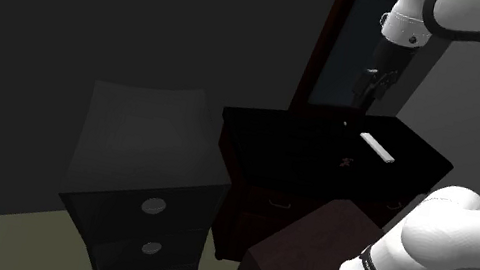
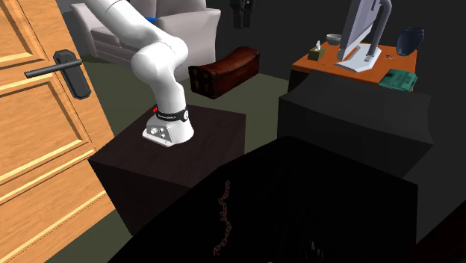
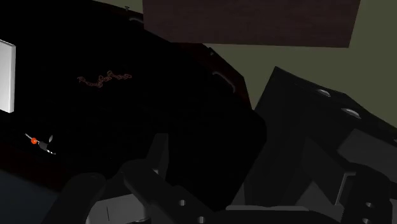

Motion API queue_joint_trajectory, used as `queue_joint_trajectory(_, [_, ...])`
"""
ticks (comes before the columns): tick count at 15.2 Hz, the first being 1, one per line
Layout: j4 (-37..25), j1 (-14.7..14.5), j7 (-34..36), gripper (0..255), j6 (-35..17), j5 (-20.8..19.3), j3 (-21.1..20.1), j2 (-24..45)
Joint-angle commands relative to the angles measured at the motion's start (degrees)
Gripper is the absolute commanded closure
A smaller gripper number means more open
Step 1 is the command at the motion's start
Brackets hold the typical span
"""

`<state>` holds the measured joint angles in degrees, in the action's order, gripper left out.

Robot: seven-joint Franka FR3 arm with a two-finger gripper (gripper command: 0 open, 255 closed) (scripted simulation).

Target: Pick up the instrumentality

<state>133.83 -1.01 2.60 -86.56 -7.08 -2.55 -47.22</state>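
Observation:
A white flat bar [image 1: 378, 146] lies on the black dresser top [image 1: 297, 144], toward the shoulder view's right. Beside it sit a small dark item with a red dot [image 3: 41, 142] and a thin reddish chain [image 3: 105, 78], the chain also seen in the second exterior view [image 2: 222, 217]. My black gripper [image 1: 370, 86] hangs above the far part of the dresser top, apart from all of these. In the wrist view the gripper [image 3: 242, 165] stands open with nothing between its fingers, and the white bar [image 3: 5, 76] sits off to one side.
A grey chest of drawers [image 1: 145, 204] stands beside the dresser at the shoulder view's left. A dark tall frame [image 1: 345, 46] rises behind the dresser. The brown stand [image 2: 216, 131] carries the arm's base. A wooden door [image 2: 37, 127] and an orange desk [image 2: 328, 63] stand further off.

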Motion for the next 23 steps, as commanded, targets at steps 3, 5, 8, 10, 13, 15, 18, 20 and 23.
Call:
queue_joint_trajectory(3, [3.7, 0.7, -1.0, 0, -4.1, -1.4, 1.8, -1.1])
queue_joint_trajectory(5, [7.2, 1.5, -1.9, 0, -8.2, -2.8, 3.7, -1.9])
queue_joint_trajectory(8, [11.9, 3.0, -3.2, 0, -14.8, -5.1, 6.7, -2.3])
queue_joint_trajectory(10, [14.6, 4.0, -4.1, 0, -19.3, -6.7, 8.8, -2.0])
queue_joint_trajectory(13, [18.1, 5.7, -5.4, 0, -26.5, -9.2, 12.1, -0.5])
queue_joint_trajectory(15, [19.9, 6.9, -6.3, 0, -31.5, -10.8, 14.5, 1.1])
queue_joint_trajectory(18, [21.9, 8.5, -7.6, 0, -39.5, -13.1, 18.1, 4.6])
queue_joint_trajectory(20, [22.8, 9.5, -8.5, 0, -45.0, -14.4, 20.7, 7.7])
queue_joint_trajectory(23, [23.2, 10.4, -10.0, 0, -53.4, -15.9, 24.6, 13.4])
